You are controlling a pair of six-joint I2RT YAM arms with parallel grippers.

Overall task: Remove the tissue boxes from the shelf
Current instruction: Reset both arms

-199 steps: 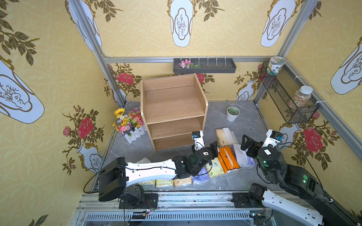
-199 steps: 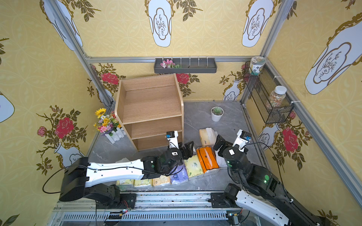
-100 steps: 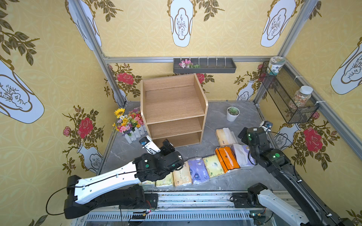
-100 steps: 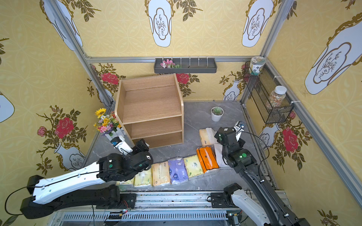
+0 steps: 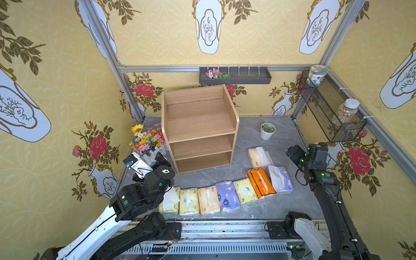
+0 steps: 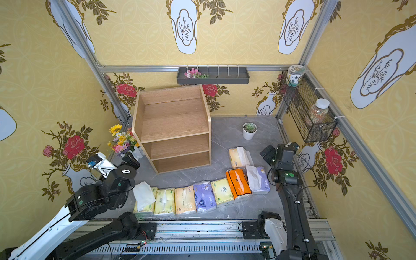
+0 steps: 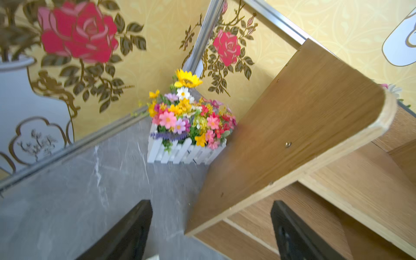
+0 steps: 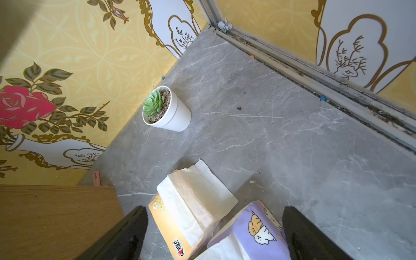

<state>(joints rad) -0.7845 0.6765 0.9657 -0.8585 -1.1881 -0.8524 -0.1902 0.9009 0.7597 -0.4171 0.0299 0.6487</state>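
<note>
Left wrist: flowers (image 7: 186, 121) beside shelf (image 7: 304, 126)

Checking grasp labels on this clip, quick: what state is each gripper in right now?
Left gripper: open, holding nothing.
Right gripper: open, holding nothing.

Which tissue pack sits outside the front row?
The cream pack with white tissue showing, between the row and the succulent pot; the other seven lie side by side.
</note>
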